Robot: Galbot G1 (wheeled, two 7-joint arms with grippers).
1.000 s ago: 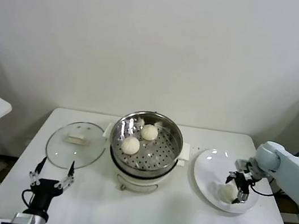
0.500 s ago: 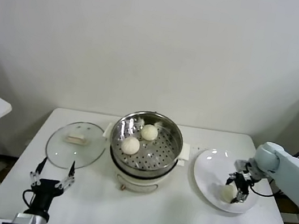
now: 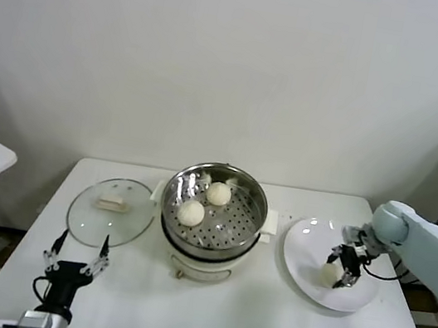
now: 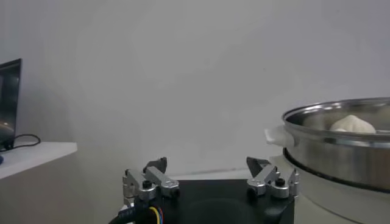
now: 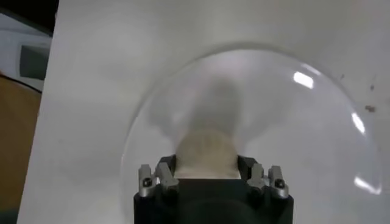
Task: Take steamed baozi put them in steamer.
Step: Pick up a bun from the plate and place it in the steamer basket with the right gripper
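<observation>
Right gripper point(image 3: 343, 269) has closed on baozi point(image 3: 330, 272) since a second ago and lifted it slightly, shifting toward near-left part of white plate point(image 3: 307, 238). Fingers clamped against bun's sides; bun pale, smooth, domed, apparently just clear of plate. Two buns already on perforated tray in steamer point(image 3: 255, 212), apart from each other. Third in hand, not yet carried over; fourth not seen. Left gripper point(image 3: 75, 260) parked at table's front edge, fingers spread, empty. Glass lid point(image 3: 112, 212) flat beside steamer.

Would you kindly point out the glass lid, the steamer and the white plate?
glass lid point(image 3: 110, 211), head view, on the glass dome.
steamer point(image 3: 256, 197), head view, on the steel wall.
white plate point(image 3: 304, 241), head view, on its bare surface.
</observation>
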